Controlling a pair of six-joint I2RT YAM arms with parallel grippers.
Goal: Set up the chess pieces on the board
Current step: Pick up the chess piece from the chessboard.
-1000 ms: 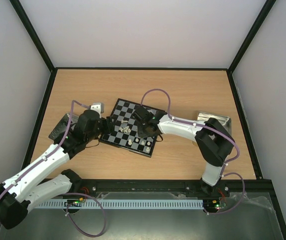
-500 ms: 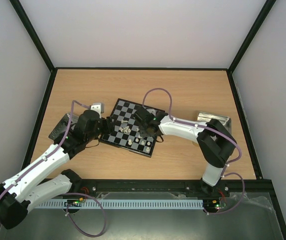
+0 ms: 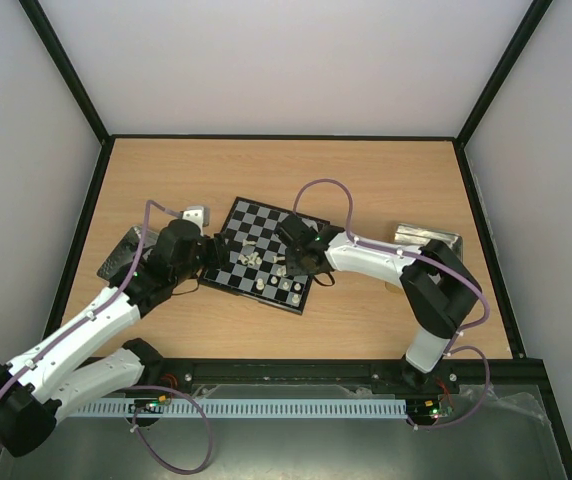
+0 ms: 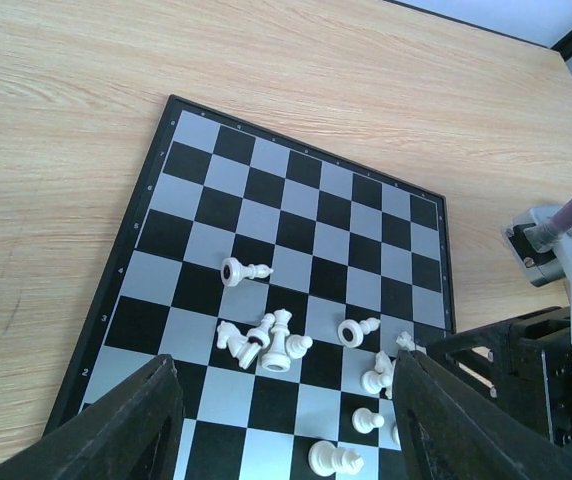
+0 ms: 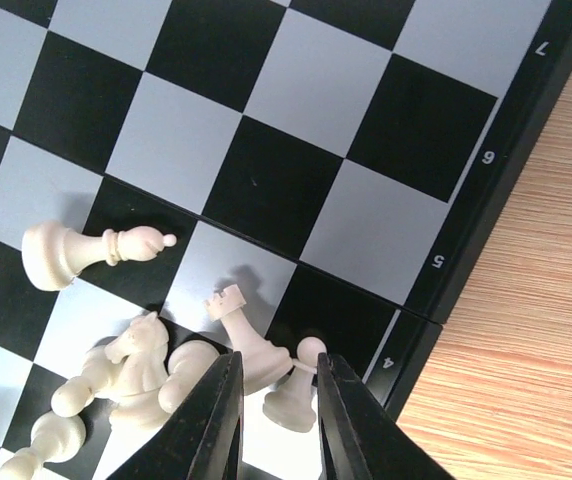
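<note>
The board [image 3: 266, 222] lies mid-table, slightly turned. Several cream-white chess pieces [image 3: 254, 258] lie toppled on its near half; no black figures show. In the left wrist view a heap of pieces [image 4: 266, 345] lies between the wide-open fingers of my left gripper [image 4: 288, 365], which hovers over the board's left edge [image 3: 216, 252]. My right gripper [image 3: 286, 262] is low over the board's right side. In the right wrist view its narrow fingers [image 5: 276, 365] pinch a tilted rook [image 5: 238, 325] and a pawn [image 5: 296, 395] together near the rim. A knight [image 5: 136, 350] and a lying bishop [image 5: 86, 250] are beside them.
A silver tray [image 3: 118, 258] lies left of the board under my left arm, another [image 3: 434, 240] at the right. A small pale block [image 3: 195, 213] that is part of my left wrist sits near the board's far left corner. Black frame rails and pale walls bound the table.
My right gripper has shifted a little right and nearer along the board's near half. The left arm has barely moved.
</note>
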